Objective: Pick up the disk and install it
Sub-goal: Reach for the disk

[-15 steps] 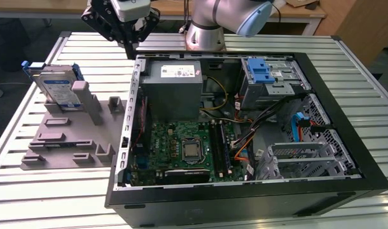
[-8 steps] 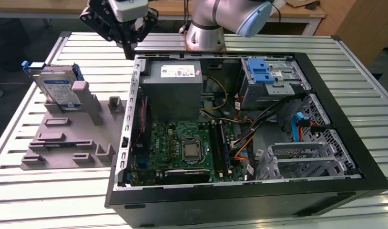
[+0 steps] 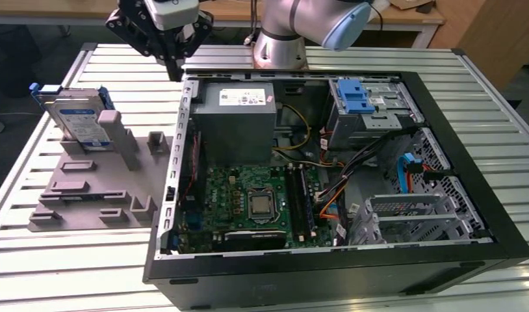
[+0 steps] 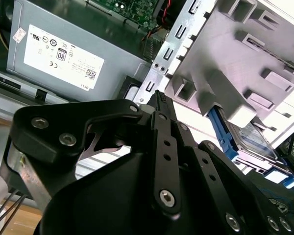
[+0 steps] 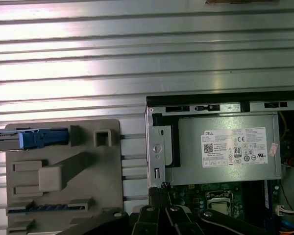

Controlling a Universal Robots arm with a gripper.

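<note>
In the first wrist view the edge cuts off the disk (image 5: 19, 139) in the grey stand (image 5: 88, 186) and my gripper (image 5: 164, 190).

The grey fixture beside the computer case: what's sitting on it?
The disk stands on edge at the grey fixture's far end, framed by its blue carrier. A grey post covers part of it; its bottom edge is hidden.

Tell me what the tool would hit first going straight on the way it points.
The tool would probably meet the case wall beside the power supply; depth is unclear.
</note>
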